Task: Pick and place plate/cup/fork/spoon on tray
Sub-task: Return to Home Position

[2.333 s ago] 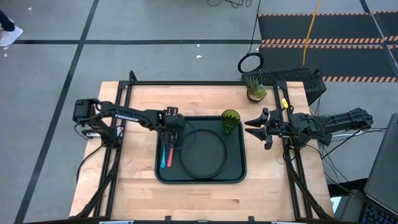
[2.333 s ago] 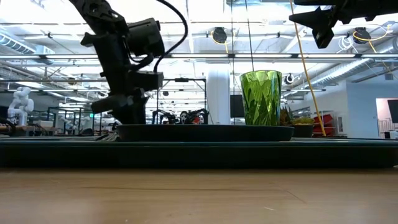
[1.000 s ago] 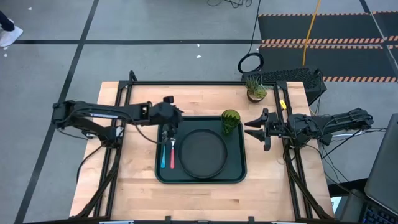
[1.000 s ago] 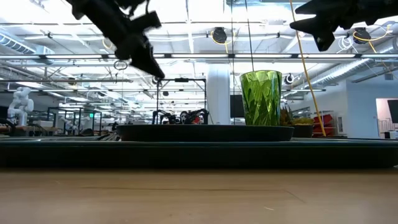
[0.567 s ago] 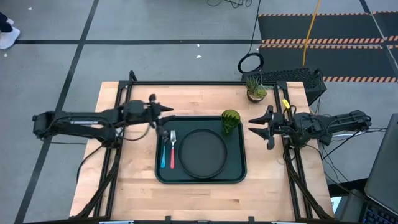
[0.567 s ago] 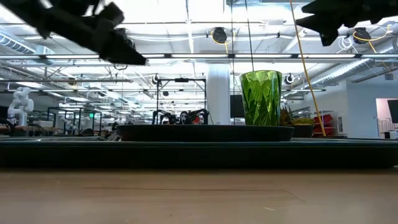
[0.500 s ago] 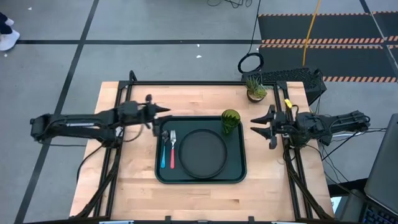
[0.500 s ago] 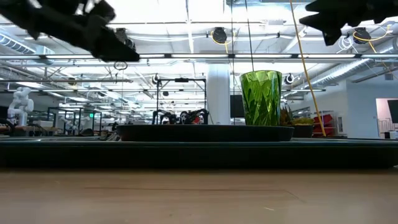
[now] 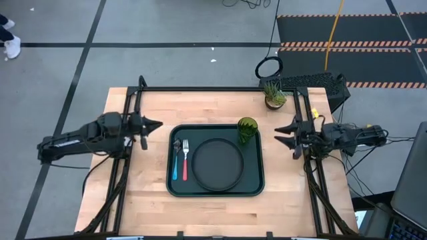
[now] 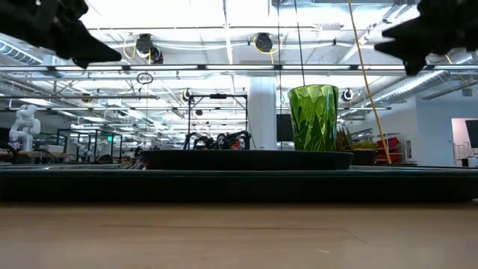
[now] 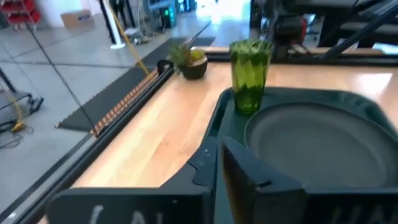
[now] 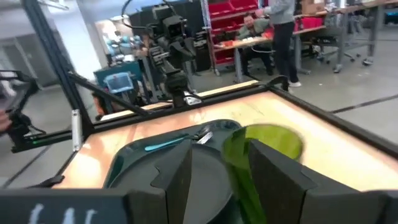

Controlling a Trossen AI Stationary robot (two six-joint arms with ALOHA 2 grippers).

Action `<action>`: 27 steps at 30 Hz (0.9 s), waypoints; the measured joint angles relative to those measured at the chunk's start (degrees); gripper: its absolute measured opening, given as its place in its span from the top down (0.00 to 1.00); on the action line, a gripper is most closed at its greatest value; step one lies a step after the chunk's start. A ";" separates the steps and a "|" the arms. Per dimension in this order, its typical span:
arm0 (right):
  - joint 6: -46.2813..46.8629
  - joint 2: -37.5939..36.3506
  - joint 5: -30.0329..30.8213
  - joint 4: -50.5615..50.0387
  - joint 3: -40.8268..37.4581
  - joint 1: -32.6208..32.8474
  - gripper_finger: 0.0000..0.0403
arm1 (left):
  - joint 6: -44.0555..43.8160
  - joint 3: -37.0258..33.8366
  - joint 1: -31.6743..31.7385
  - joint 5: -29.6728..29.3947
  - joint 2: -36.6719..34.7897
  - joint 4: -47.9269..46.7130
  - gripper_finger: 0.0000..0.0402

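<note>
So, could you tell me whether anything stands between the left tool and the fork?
Yes: the spoon lies on the tray right beside the fork, on the side nearer the left tool, which hangs outside the tray.

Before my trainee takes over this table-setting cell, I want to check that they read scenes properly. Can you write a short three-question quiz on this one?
1. True or false: the translucent green plastic cup stands on the round dark plate.
2. Which lies nearer that plate? A) the red-handled metal fork B) the blue-handled metal spoon
3. How many things rest on the dark green rectangular tray?
Key: 1 false, the cup stands on the tray beside the plate. 2 A. 3 four; the left tool and right tool hold nothing.
</note>
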 joint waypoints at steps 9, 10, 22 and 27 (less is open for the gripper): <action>0.25 -4.59 -1.76 12.17 -11.64 0.00 0.63 | -4.62 -15.02 0.00 2.74 -9.18 14.83 0.97; 0.86 -4.58 -2.59 12.12 -11.70 0.00 0.63 | -5.50 -16.74 0.00 2.81 -9.62 16.31 0.96; 5.06 -4.65 -4.34 16.76 -16.50 0.02 0.63 | -8.15 -21.57 -0.01 5.63 -13.53 19.43 0.97; 4.86 -4.17 -4.07 17.79 -17.79 0.02 0.63 | -8.37 -21.59 -0.44 7.90 -13.53 19.52 0.99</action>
